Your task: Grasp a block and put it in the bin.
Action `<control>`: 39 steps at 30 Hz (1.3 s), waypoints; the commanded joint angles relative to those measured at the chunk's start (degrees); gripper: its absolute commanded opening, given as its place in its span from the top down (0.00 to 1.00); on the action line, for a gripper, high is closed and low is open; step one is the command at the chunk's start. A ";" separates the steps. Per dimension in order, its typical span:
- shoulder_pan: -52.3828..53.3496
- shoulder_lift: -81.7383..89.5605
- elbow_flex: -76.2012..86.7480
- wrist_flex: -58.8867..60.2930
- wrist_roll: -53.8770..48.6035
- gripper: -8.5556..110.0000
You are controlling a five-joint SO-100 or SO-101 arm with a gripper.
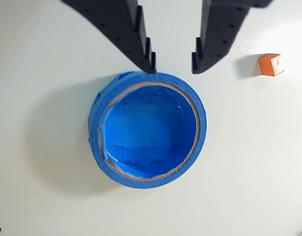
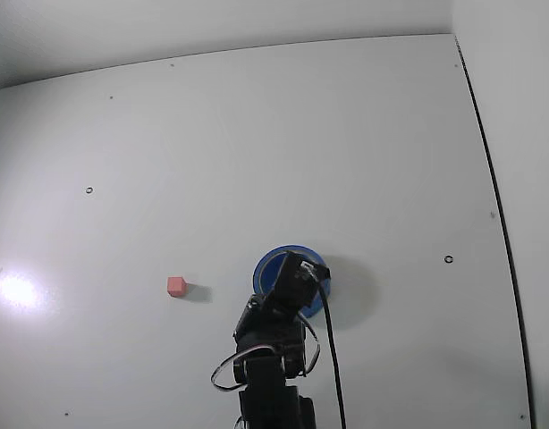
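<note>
Resting on white table [image 2: 257,134], block [image 2: 175,286], bin [image 1: 148,130], jaws parted

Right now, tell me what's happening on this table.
A single black robot arm holds its hand open and empty above the round, shallow bright blue bowl, as the wrist view shows. The bowl has nothing in it. The tiny pink-red cube sits on the white table, apart from the bowl; in the fixed view it lies to the bowl's left. It has not been grasped.
</note>
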 commanded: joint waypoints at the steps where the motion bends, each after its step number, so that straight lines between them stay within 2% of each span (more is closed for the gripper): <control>1: -1.67 -16.17 -14.33 -0.70 -2.02 0.82; 9: -15.29 -50.71 -41.66 0.00 1.93 0.82; 17: -22.76 -68.73 -61.17 0.09 7.29 0.82; 25: -25.49 -78.93 -67.68 0.09 7.65 0.82; 39: -27.51 -88.15 -68.12 -0.70 7.73 0.82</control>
